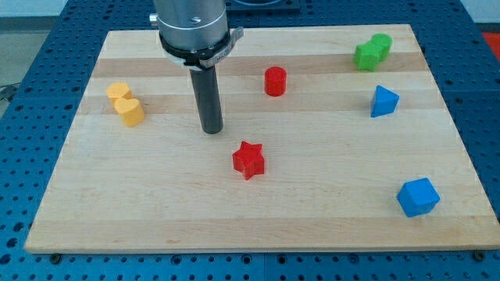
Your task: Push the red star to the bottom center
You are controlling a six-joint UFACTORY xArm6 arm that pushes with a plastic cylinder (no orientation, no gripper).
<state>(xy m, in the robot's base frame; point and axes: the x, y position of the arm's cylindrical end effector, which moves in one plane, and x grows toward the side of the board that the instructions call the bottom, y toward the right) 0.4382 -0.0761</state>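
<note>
desk (86,226): pale wooden board; its bottom-centre strip, the target zone, carries no block.

blue cube (418,197): near the view's bottom right, well apart from the work.

red star (248,160): task item, lying flat around mid-board, slightly toward the view's bottom; nothing touches it.

tool, my tip (212,130): a plain rod, no jaws to open or close, holding nothing; it stands up and to the view's left of the red star, near but with bare wood between.

step in hand, judged: bring my tip round to the star's top side, then push straight toward the view's bottom edge, centred on the star so it does not spin off to one side; stop short of the edge.

yellow block (126,104): view's left.

blue triangular block (383,101): view's right.

red cylinder (275,81): above the star.

green block (371,52): top right.
</note>
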